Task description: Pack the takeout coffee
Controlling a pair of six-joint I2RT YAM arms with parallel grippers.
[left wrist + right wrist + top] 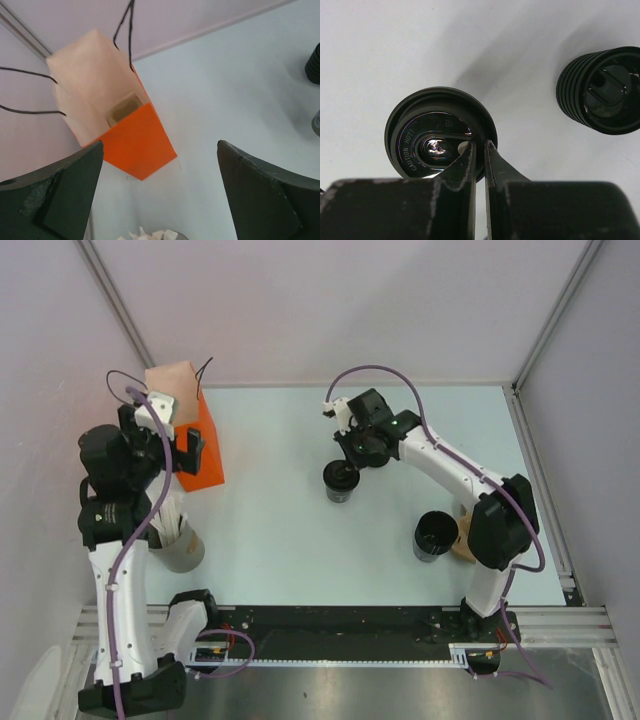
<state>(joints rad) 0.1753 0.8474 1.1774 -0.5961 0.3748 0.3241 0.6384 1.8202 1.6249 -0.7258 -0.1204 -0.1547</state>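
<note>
The takeout coffee point(341, 481), a small black cup with a black lid, stands mid-table. In the right wrist view its lid point(427, 132) reads "CAUTION HOT". My right gripper point(350, 458) is above it. Its jaws point(479, 147) are nearly closed and empty, at the lid's rim on the near right side. An orange paper bag point(200, 445) with an open tan mouth and black handles stands at the far left. My left gripper point(172, 445) hovers over it, open and empty point(159, 150). The bag point(137, 142) lies ahead of its fingers.
A wider open black cup point(436, 535) stands at the right beside a brown object point(463, 540). A stack of black lids shows in the right wrist view point(600, 90). A grey cup of white straws point(180, 540) stands near the left arm. Walls enclose the table.
</note>
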